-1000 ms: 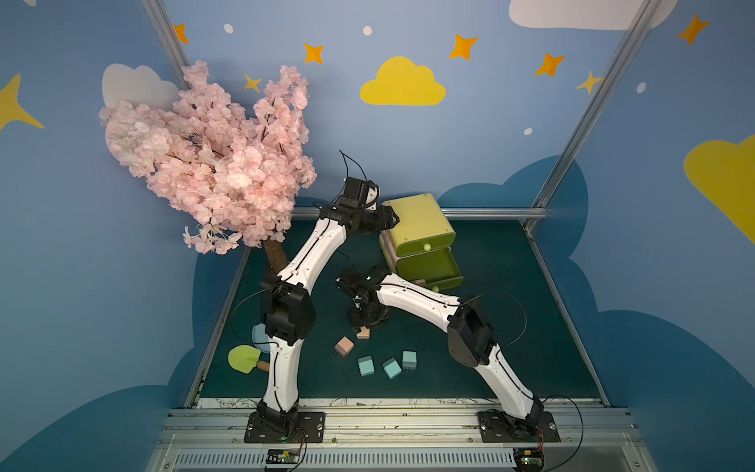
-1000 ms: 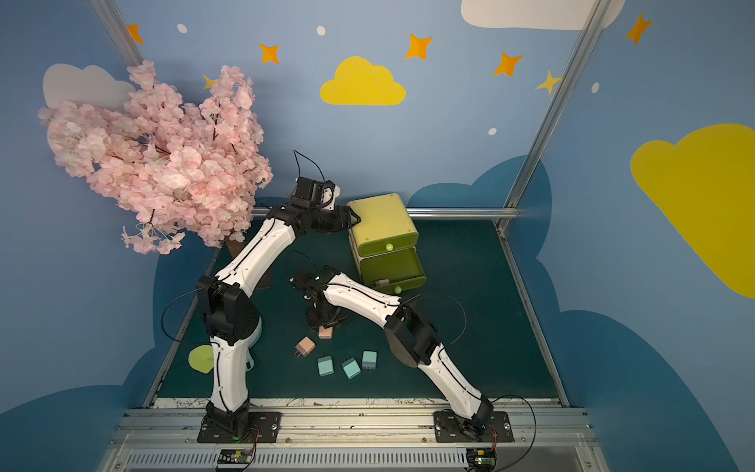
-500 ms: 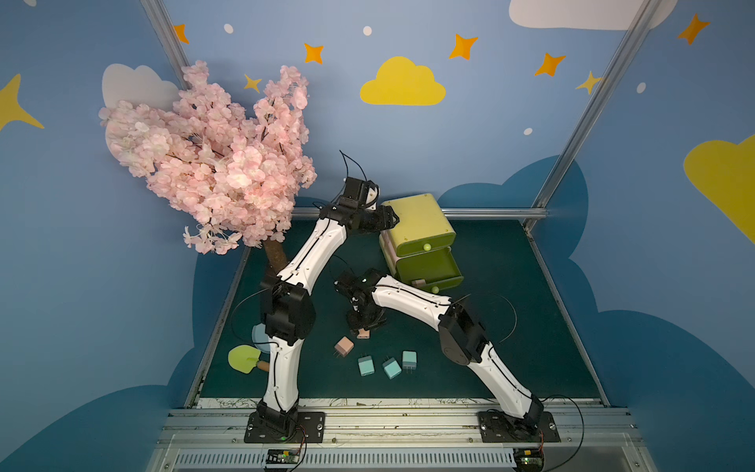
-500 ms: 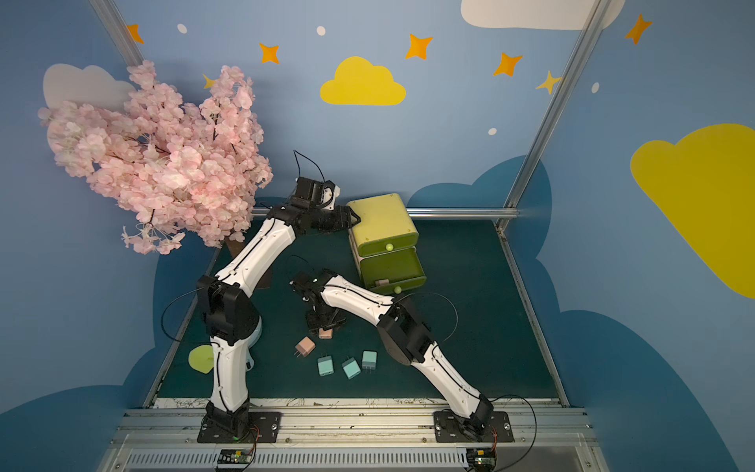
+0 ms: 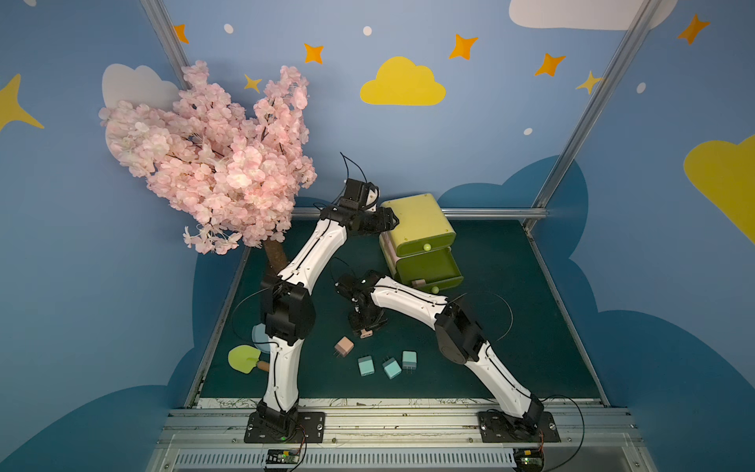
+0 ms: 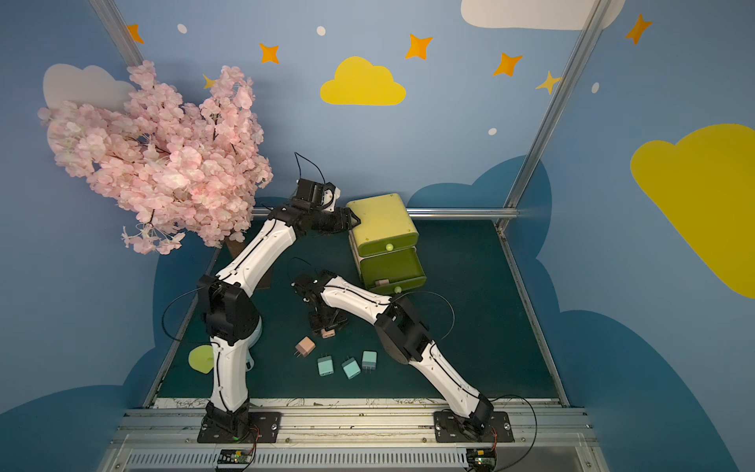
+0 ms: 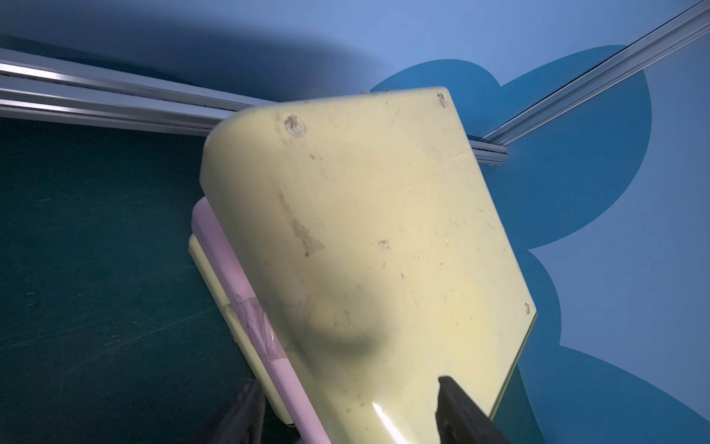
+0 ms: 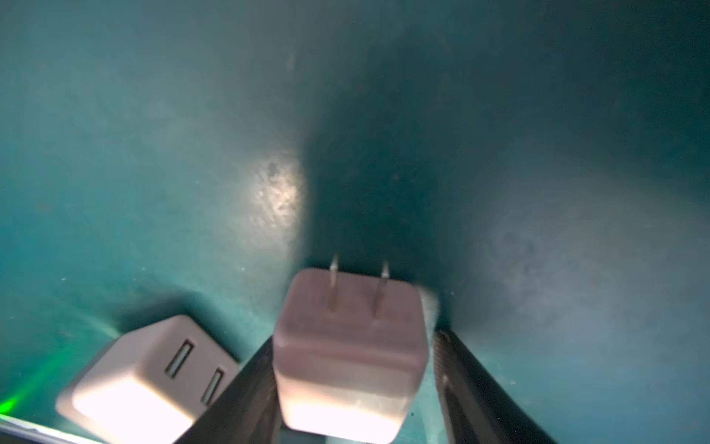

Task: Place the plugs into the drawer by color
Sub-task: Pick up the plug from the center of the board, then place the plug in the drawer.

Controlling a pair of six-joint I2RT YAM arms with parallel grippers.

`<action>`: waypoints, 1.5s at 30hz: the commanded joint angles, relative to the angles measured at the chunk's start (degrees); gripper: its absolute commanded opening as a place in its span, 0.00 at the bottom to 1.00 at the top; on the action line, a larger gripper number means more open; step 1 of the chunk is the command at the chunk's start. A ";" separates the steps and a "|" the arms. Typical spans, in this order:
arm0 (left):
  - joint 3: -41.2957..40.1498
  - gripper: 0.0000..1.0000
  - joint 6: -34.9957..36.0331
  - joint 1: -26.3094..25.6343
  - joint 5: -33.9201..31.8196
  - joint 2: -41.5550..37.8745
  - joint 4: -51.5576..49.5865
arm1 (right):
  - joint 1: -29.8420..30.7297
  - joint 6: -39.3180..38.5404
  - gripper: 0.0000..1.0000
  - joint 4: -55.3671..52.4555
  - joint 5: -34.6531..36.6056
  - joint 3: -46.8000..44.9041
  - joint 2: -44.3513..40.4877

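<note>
Right gripper (image 5: pixel 365 327) has dropped over a peach plug (image 8: pixel 349 346), jaws astride it, not yet clamped (close next). Left gripper (image 5: pixel 390 220) straddles the cabinet (image 5: pixel 421 216) corner; can't tell if it's clamped.

Top views high, frontal, facing down, share table (image 5: pixel 551 367); wrist views close.
</note>
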 commanded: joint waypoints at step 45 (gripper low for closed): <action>8.77 0.73 0.75 -0.83 0.45 4.56 -2.13 | -24.75 -23.45 0.14 12.83 10.63 -22.62 -31.26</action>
